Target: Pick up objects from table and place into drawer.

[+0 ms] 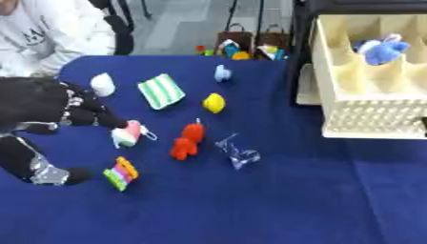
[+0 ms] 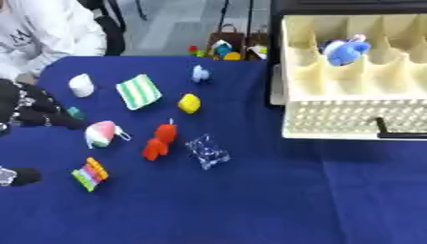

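Observation:
My left hand (image 1: 50, 107) comes in from the left edge, open, with its fingertips (image 1: 115, 122) just left of a pink, white and green object (image 1: 127, 134). Its thumb (image 1: 63, 176) lies lower, just left of a rainbow-striped block (image 1: 122, 173). Spread across the blue table (image 1: 250, 205) are a red toy (image 1: 188, 141), a clear crinkled wrapper (image 1: 238, 151), a yellow piece (image 1: 214, 102), a green-and-white striped cloth (image 1: 162, 90), a white object (image 1: 103, 84) and a small light-blue piece (image 1: 222, 73). The cream drawer (image 2: 350, 125) stands open at the right, with a blue plush (image 2: 343, 51) in a back compartment. My right hand does not show.
A small teal thing (image 2: 75, 113) peeks out beside my left fingers. A black bar (image 2: 400, 134) lies along the drawer's front wall. Dark bags with coloured items (image 1: 246, 43) stand beyond the table's far edge. A dark cabinet frame (image 1: 300, 52) rises to the left of the drawer.

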